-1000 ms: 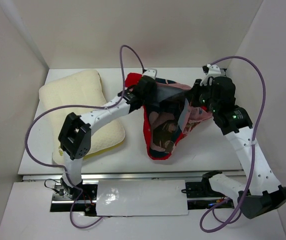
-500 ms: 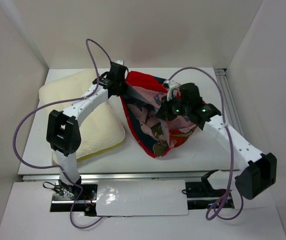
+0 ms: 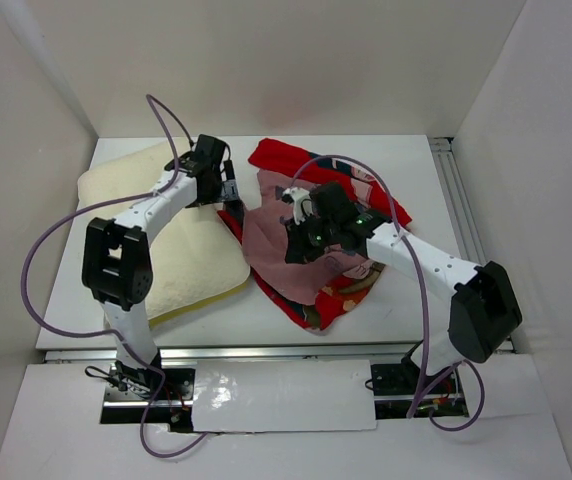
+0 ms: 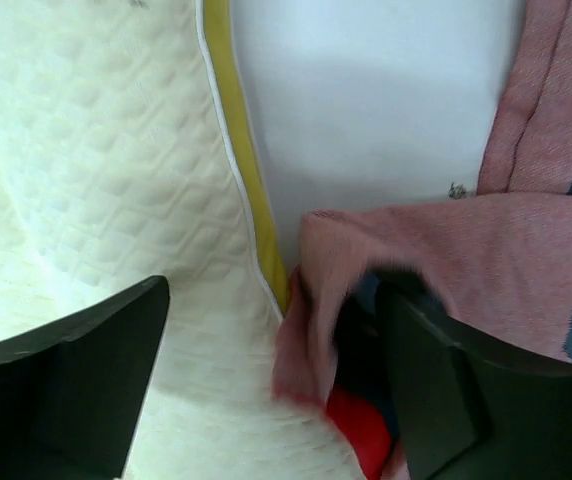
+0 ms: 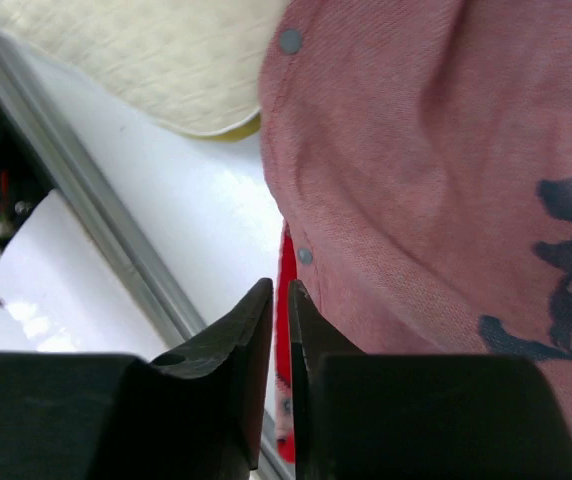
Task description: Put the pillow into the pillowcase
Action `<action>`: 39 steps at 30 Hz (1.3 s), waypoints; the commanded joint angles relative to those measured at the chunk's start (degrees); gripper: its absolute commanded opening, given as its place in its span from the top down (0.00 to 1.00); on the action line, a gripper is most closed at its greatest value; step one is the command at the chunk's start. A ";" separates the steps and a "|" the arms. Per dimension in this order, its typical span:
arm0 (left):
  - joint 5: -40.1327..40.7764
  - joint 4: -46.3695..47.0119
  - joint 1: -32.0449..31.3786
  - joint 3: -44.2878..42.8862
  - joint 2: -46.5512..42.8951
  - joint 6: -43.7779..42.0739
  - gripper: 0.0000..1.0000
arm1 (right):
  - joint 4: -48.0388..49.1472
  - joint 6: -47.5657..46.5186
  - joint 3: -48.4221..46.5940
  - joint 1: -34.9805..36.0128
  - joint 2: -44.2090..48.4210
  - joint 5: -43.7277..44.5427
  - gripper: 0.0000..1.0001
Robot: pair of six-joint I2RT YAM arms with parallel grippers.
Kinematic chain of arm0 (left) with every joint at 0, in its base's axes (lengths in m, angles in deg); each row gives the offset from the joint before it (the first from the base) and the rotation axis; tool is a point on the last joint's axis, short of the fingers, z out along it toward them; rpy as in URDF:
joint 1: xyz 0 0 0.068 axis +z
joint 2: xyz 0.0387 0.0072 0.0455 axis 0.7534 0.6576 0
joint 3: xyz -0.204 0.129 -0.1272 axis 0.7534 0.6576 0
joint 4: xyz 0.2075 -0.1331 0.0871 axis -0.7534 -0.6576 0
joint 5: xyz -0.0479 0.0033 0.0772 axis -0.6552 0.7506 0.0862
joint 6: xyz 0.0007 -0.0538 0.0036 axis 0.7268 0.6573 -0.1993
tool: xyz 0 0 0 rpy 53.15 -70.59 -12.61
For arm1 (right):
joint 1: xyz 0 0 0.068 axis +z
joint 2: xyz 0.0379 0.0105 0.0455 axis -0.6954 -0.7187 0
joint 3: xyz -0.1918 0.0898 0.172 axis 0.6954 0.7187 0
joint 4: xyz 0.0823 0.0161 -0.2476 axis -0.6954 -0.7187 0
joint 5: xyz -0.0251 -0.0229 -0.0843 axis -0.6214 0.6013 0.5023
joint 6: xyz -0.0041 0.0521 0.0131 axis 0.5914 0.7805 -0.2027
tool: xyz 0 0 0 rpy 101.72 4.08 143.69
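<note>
The cream pillow [image 3: 171, 250] lies at the left of the table; its quilted surface and yellow edge fill the left wrist view [image 4: 96, 170]. The pillowcase [image 3: 316, 250] lies crumpled mid-table, pink reverse up with red edges, touching the pillow's right side. My left gripper [image 3: 228, 192] hovers over that seam, open wide; a pink fold of the pillowcase [image 4: 316, 290] sits loose between the fingers [image 4: 66, 380]. My right gripper [image 3: 301, 228] is over the pink fabric [image 5: 416, 150]. Its jaws are parted by a thin slit [image 5: 279, 288] with nothing in them.
White walls box in the table [image 3: 416, 290] on three sides. A metal rail [image 3: 266, 350] runs along the near edge, also in the right wrist view [image 5: 76, 190]. Snap buttons [image 5: 290, 41] dot the pillowcase hem. Purple cables loop above both arms.
Both arms swung left and down with the pillowcase, which now rests on the table against the pillow. The left gripper has opened wide; the right gripper's jaws have loosened to a slit.
</note>
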 commanded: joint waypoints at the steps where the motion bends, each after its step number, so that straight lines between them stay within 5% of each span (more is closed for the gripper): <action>1: 2.08 -2.02 0.67 -2.46 -2.61 0.24 0.00 | 1.94 1.44 -3.25 0.06 1.25 7.77 0.82; 4: 2.08 -4.38 1.28 0.34 -6.13 0.32 0.00 | 0.71 -0.22 -3.77 0.75 0.73 9.53 0.57; 8: 7.50 -11.05 1.90 4.82 -12.72 5.68 0.00 | -0.96 -4.70 -3.78 5.67 0.20 14.54 0.42; 17: 6.20 -15.82 0.24 29.07 -27.23 19.30 0.00 | 0.71 -2.79 0.62 11.75 -2.26 28.95 0.36; 24: 4.10 -11.43 -2.58 33.30 -24.95 19.84 0.04 | 6.51 6.45 -3.67 -6.60 -2.06 33.95 0.30; 32: 4.10 -10.89 -2.58 34.54 -24.52 19.22 0.00 | 4.92 -12.43 -29.92 -17.85 -27.02 35.57 0.24; 37: 2.96 -9.76 -2.58 33.22 -20.65 17.38 0.14 | -3.06 -14.64 -48.84 -23.84 -44.16 31.43 0.27; 39: 2.43 -9.14 -2.58 33.22 -19.95 15.98 0.43 | -4.30 -14.64 -51.93 -26.38 -48.66 26.52 0.29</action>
